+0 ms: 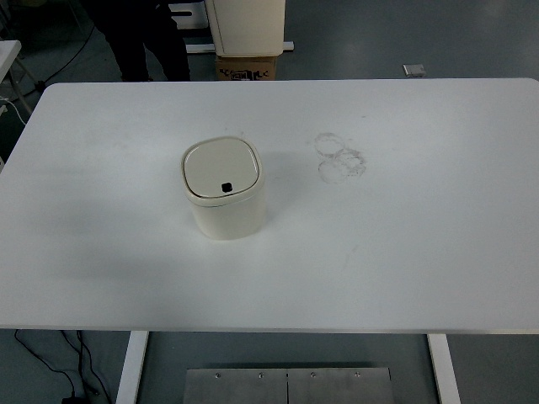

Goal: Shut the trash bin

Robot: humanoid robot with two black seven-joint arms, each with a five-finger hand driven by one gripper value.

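A small cream trash bin (225, 189) stands upright on the white table (404, 252), left of the middle. Its square lid (221, 168) lies flat and shut on top, with a small black button near the lid's front edge. Neither of my hands nor arms shows in the head view.
Faint ring marks (340, 157) mark the table to the right of the bin. Beyond the far edge stand a person's dark legs (147, 42), a cardboard box (248, 67) and a cream cabinet (246, 25). A metal plate (288, 385) lies below the near edge.
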